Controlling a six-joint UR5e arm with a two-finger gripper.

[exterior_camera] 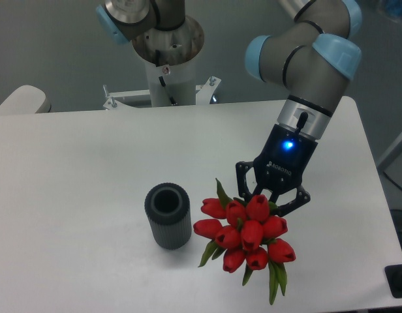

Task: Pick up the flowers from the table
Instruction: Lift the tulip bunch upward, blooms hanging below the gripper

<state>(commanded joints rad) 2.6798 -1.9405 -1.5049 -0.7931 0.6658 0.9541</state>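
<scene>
here the end effector (pixel 271 199) grips the flowers (pixel 247 233) beside an upright, seemingly empty vase (pixel 167 216).

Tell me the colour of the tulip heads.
Red flowers, with green leaves; the fixed camera shows it.

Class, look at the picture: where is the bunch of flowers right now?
The flowers are in the lower right part of the camera view, just right of the dark vase, directly below the gripper, whose fingers reach down around their upper end.
</scene>
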